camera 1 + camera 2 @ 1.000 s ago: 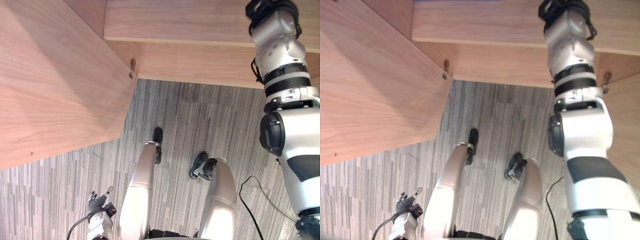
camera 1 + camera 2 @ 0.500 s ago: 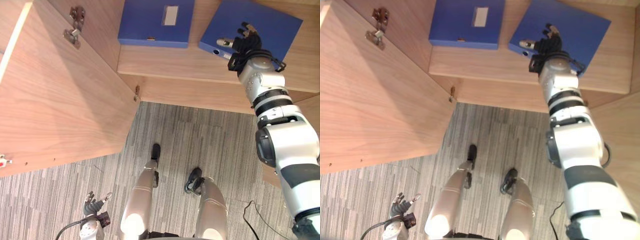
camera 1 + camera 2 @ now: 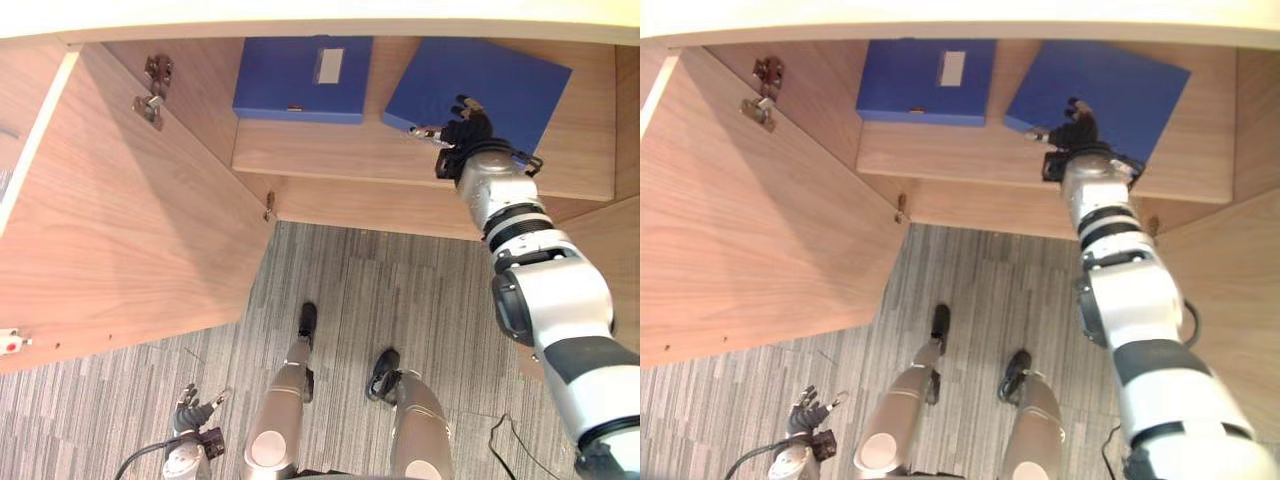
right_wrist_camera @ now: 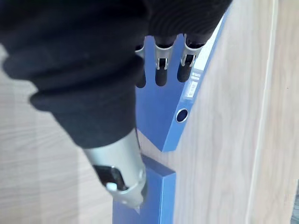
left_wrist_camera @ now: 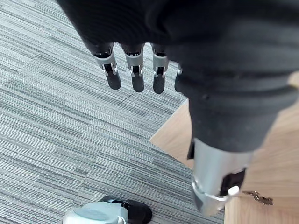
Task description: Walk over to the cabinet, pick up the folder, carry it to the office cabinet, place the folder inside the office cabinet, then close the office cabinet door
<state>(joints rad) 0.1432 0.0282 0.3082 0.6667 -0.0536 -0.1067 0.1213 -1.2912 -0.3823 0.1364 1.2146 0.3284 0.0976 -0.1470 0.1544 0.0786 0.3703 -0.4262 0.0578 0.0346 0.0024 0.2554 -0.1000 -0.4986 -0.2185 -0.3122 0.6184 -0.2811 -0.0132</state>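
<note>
Left eye view: two folders on the shelf (image 3: 330,160), the left folder (image 3: 300,75) square, the right folder (image 3: 505,85) askew right of the middle, bare wood between. The right hand (image 3: 466,128) sits on its near corner, and the door (image 3: 120,230) is open leftward.
Right wrist view: fingers (image 4: 160,70) straight over that folder, clasping nothing.
Left wrist view: left hand (image 5: 136,70) loose, empty, above carpet (image 5: 56,116).

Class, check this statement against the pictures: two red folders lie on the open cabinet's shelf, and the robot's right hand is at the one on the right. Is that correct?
One detail is wrong: the colour. The left eye view shows the left folder and the right folder, both blue, not red, on the cabinet shelf, with the right hand at the right one.
</note>
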